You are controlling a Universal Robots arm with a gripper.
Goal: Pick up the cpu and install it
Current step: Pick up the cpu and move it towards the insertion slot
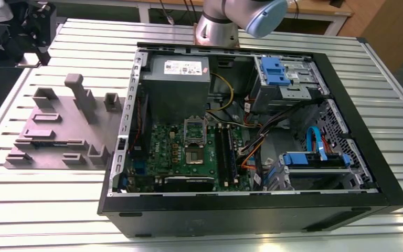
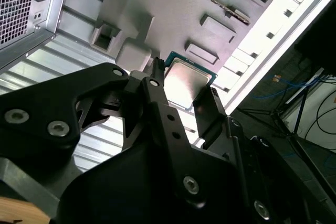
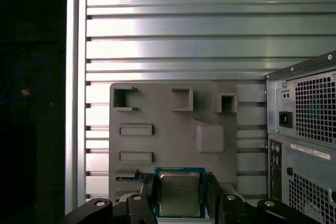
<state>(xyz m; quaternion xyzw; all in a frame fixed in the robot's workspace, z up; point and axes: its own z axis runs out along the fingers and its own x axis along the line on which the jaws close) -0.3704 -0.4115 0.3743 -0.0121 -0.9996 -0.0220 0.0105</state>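
Note:
The cpu (image 3: 180,192) is a small square chip with a silvery top and a thin pale-green rim. My gripper (image 3: 180,184) is shut on it, a black finger (image 3: 147,195) pressing on each side. In both wrist views the chip hangs high above the grey moulded parts holder (image 3: 168,129). The second wrist view shows the same grip (image 2: 185,81) on the cpu (image 2: 190,83). In the exterior view the open computer case (image 1: 369,131) lies on its side, with the green motherboard (image 1: 163,144) and its bare socket (image 1: 194,152) facing up, the silver frame (image 1: 194,126) hinged open.
The grey holder (image 1: 54,131) with its raised blocks lies on the slatted metal table (image 1: 40,210), at the exterior view's left of the case. A big grey box (image 1: 177,79), drive cages with blue clips (image 1: 275,71) and loose cables (image 1: 257,142) crowd the case. The arm's base (image 1: 219,26) stands behind it.

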